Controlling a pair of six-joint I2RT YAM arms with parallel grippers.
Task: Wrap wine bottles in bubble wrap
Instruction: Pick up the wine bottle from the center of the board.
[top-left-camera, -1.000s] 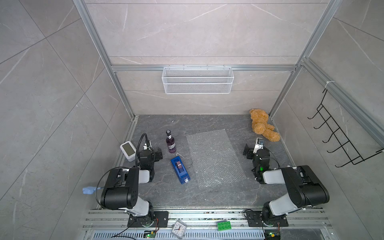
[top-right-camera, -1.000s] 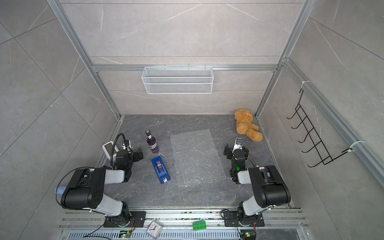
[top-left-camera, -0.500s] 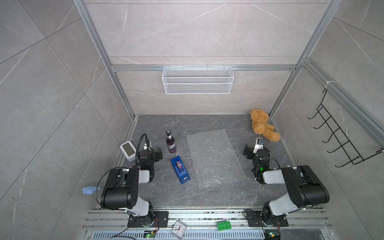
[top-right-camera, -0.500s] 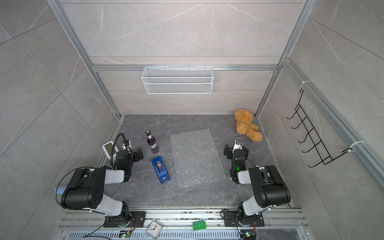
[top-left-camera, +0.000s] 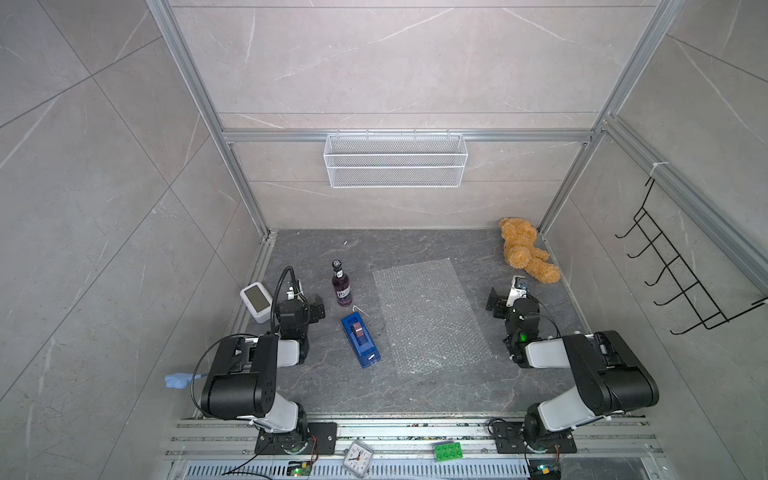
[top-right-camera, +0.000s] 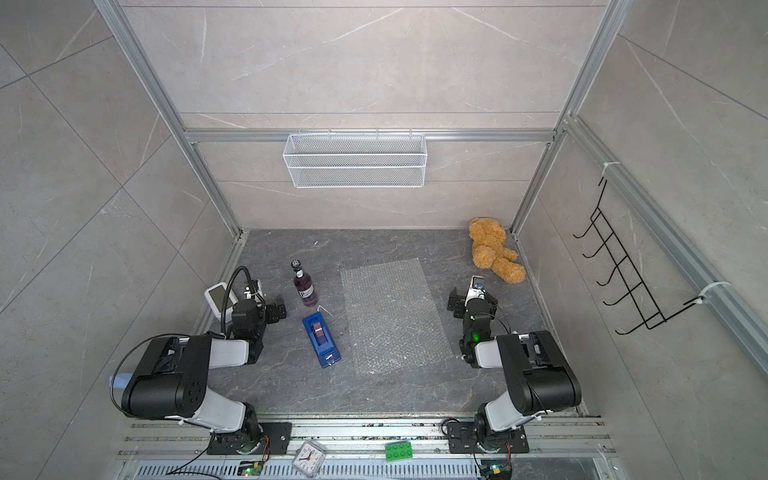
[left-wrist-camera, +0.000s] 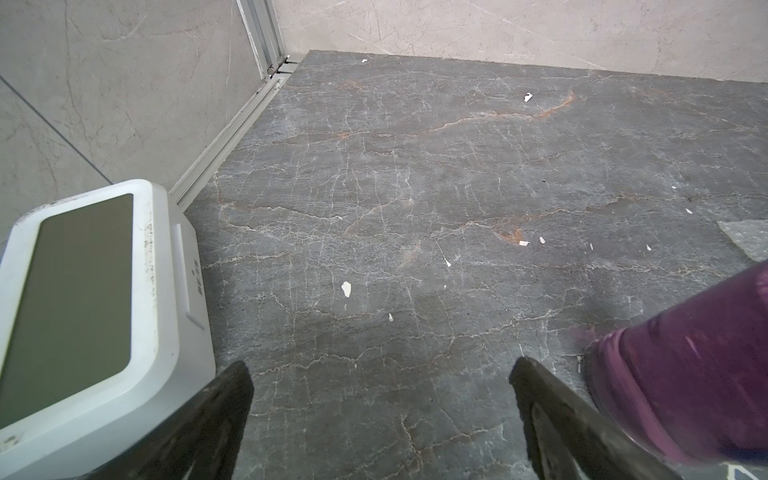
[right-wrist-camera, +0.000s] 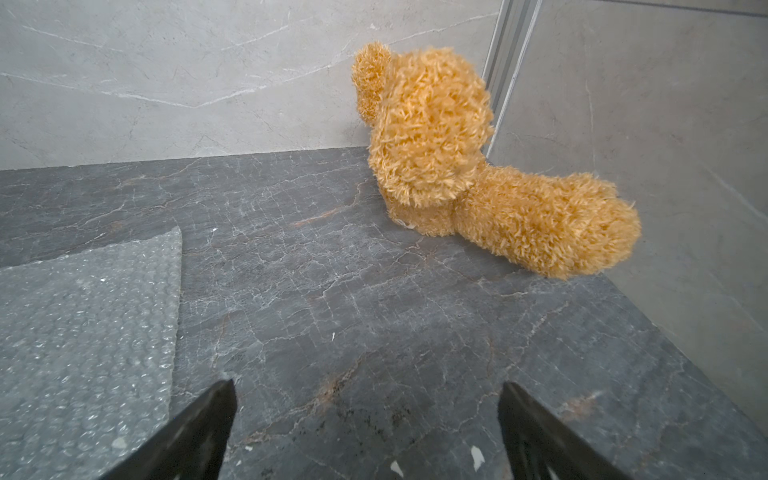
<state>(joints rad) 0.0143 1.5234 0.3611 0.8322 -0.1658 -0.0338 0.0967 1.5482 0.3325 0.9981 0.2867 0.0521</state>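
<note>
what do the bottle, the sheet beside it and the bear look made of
Bottle: likely glass, glossy, dark purple and translucent.
Sheet: clear plastic bubble wrap, rows of small shiny bubbles, grey floor showing through.
Bear: plush fabric, matte, shaggy golden fibres.

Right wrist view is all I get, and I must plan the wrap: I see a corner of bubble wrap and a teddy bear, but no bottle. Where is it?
Observer: The bottle stands upright on the robot's left side of the bubble wrap, apart from the sheet.
Operator: Is anything lying between them?
Observer: No. A blue tape dispenser lies on that same side, nearer the robot than the bottle.
Operator: What is the left gripper doing?
Observer: The left gripper is open and empty, with the bottle just beside it.
</note>
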